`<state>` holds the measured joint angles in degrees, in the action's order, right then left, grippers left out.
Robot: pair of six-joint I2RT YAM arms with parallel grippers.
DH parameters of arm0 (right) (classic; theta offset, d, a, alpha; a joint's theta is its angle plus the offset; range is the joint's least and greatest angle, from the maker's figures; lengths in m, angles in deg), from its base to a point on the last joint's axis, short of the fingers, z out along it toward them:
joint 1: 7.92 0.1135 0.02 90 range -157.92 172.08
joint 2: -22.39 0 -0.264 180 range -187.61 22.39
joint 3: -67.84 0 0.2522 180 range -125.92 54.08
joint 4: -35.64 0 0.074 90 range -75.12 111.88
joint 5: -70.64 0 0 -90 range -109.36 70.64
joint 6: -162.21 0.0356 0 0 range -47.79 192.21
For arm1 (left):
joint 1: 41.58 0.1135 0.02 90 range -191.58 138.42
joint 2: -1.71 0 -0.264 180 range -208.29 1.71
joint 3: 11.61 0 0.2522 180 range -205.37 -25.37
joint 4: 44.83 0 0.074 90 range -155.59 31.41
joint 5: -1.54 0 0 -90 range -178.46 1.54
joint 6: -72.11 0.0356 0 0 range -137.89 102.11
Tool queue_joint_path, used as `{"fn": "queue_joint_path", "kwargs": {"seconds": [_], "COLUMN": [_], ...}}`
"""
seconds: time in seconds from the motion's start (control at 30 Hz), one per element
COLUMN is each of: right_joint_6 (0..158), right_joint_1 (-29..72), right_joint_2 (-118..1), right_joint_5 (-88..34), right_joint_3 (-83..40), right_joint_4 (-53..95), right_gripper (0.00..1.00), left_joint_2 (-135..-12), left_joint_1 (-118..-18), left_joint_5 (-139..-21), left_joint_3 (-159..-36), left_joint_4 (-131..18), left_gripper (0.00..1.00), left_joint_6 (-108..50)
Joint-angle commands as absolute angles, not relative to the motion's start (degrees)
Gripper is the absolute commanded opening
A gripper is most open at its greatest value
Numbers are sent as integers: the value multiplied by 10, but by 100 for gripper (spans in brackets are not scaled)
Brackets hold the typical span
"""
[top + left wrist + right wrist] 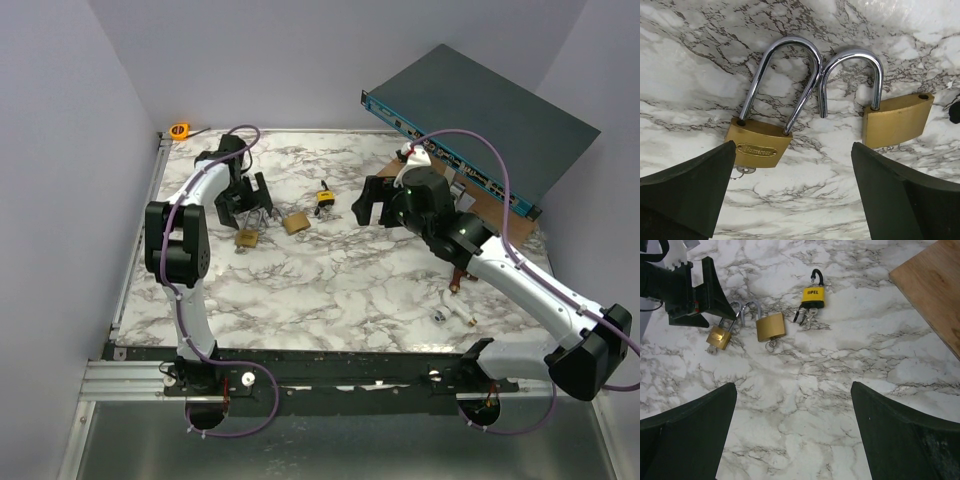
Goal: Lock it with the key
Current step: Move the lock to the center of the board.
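Observation:
Two brass padlocks lie on the marble table. The left padlock [758, 143] has its shackle seated in the body and a key [743, 171] under it. The right padlock [896, 119] has its shackle open, one leg free. They also show from above as the left padlock [247, 237] and the right padlock [294, 223]. A yellow padlock [813, 296] with keys lies further right. My left gripper [792, 150] is open and empty, hovering just above the two brass locks. My right gripper [792, 390] is open and empty, above bare table right of the locks.
A dark rack unit [480, 120] leans at the back right over a wooden board [932, 285]. An orange tape measure [180, 130] sits at the back left corner. Small loose parts [455, 300] lie near the right arm.

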<state>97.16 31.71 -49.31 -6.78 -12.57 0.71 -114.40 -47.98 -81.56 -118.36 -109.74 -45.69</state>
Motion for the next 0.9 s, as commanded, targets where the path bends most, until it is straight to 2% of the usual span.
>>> {"fn": "queue_joint_path", "kwargs": {"seconds": [0.0,0.13,0.27,0.47,0.73,0.87], "right_joint_6": [961,960,961,958,957,961], "right_joint_1": [316,316,316,316,316,316], "right_joint_2": [-471,-466,-471,-474,-474,-474], "right_joint_5": [-76,-74,-80,-79,-72,-77], "right_joint_3": [-121,-117,-122,-133,-136,-130], "right_joint_4": [9,9,9,-6,-23,-22], "right_gripper": [100,100,100,100,100,100], "left_joint_2": [-1155,-1143,-1125,-1125,-1058,-1005], "left_joint_1": [-463,-450,-434,-422,-407,-413], "left_joint_5": [-789,-747,-635,-545,-577,-620], "left_joint_3": [-1204,-1185,-1130,-1036,-843,-754], "left_joint_4": [-1085,-1058,-964,-792,-594,-565], "left_gripper": [98,98,99,98,99,99], "left_joint_6": [-522,-540,-596,-767,-990,-1046]}}
